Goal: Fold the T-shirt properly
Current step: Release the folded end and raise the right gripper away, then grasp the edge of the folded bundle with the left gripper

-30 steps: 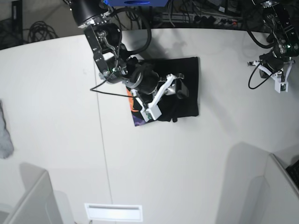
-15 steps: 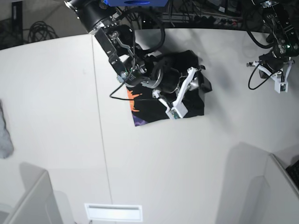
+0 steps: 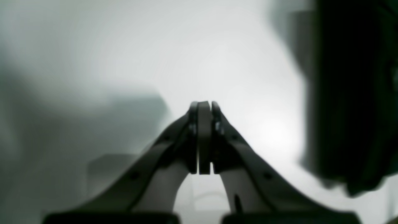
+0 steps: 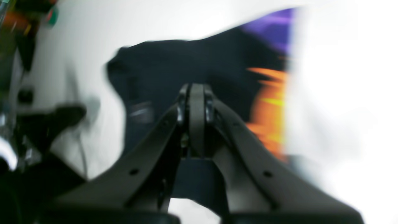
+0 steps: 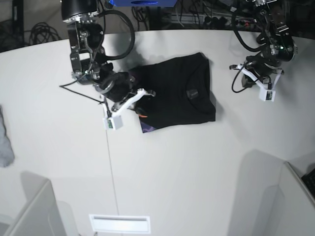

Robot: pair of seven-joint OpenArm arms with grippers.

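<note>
Beside the right end effector point(image 5: 145, 94), the T-shirt point(image 5: 179, 93)

I see the T-shirt point(image 5: 179, 93) folded into a black rectangle on the white surface point(image 5: 197, 162). My right gripper point(image 5: 142, 94) sits at its left edge; the left gripper point(image 5: 253, 78) is well apart.

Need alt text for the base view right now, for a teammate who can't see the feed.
A black cloth T-shirt lies folded into a rough rectangle on the white table, orange and purple print peeking out at its lower left edge. The right gripper sits shut at that edge; the left gripper is apart, also shut.
</note>
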